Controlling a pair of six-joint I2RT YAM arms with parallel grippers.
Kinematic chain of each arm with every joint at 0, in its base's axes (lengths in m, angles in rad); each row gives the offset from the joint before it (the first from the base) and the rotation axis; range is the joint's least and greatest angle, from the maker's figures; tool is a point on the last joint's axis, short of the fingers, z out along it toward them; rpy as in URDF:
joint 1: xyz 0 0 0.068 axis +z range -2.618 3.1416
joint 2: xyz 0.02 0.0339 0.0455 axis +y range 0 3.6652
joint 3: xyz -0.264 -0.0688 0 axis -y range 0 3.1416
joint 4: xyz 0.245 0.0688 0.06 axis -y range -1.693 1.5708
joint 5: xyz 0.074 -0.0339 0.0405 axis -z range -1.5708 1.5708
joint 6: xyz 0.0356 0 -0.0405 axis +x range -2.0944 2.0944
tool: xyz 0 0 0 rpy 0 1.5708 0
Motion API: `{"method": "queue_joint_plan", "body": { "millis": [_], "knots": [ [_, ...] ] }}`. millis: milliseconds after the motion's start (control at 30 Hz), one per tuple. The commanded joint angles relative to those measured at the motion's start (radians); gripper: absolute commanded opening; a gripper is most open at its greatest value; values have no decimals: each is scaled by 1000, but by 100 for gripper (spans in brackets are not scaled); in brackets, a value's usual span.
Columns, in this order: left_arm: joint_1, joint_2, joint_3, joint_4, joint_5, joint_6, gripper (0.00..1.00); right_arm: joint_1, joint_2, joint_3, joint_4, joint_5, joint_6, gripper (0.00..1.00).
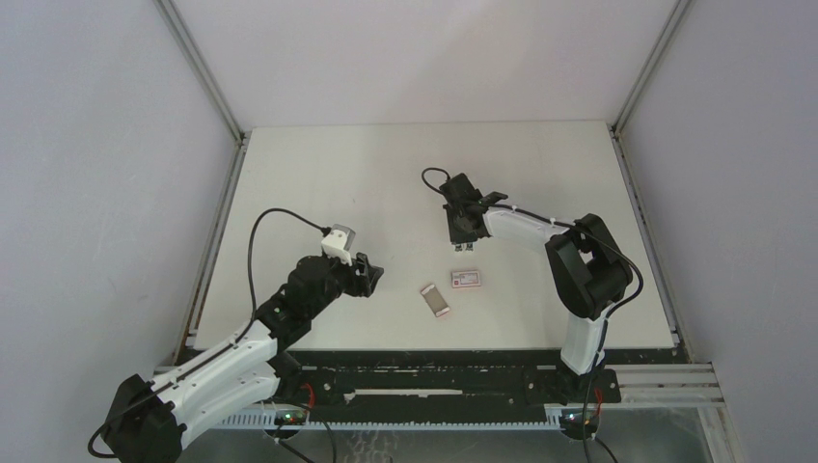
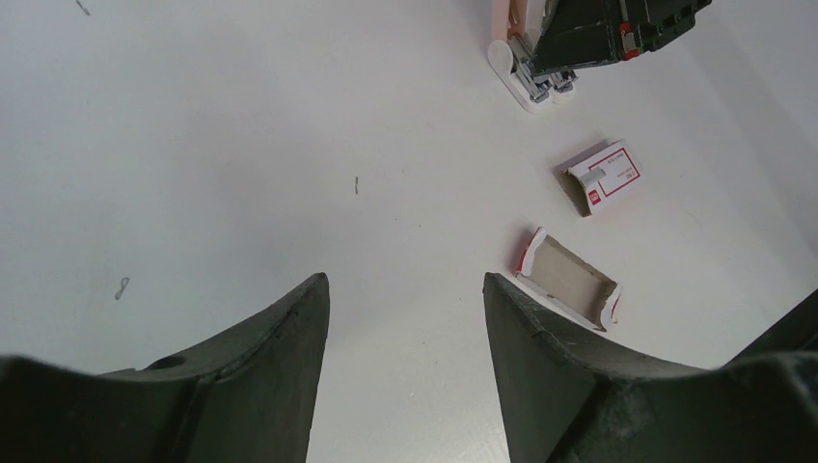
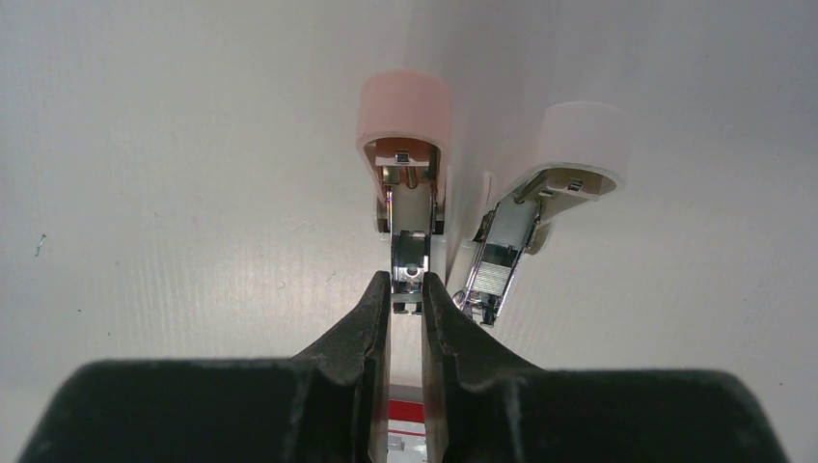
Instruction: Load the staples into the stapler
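Note:
A pink mini stapler [image 3: 404, 121] lies open on the table, its metal rail [image 3: 410, 253] running toward my right gripper [image 3: 406, 287]. The gripper's narrow jaws close on the rail's near end. A white mini stapler [image 3: 579, 135] lies open beside it, with a ribbed silvery strip of staples [image 3: 498, 266] in its magazine. In the top view my right gripper [image 1: 463, 237] sits over both staplers. The pink-red carton sleeve [image 1: 466, 279] and its slid-out tray [image 1: 436, 300] lie nearer the front. The tray [image 2: 569, 280] looks empty. My left gripper [image 2: 405, 289] is open and empty, left of the tray.
The white table [image 1: 318, 193] has raised rails along its left and right edges. A loose staple [image 2: 356, 184] and another bent one [image 2: 122, 287] lie on the table ahead of my left gripper. The carton sleeve [image 2: 603, 177] lies between the tray and the staplers [image 2: 526, 72].

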Motion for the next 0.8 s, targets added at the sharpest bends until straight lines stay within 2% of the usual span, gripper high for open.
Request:
{"method": "queue_joint_plan", "body": {
  "millis": [0,767],
  "knots": [
    [3,-11,-1,17,-3,21,64,-5,-31,38,4,6,-16,10],
    [3,-10,-1,18,-3,21,64,-13,-5,38,4,-8,-20,9]
  ]
}}
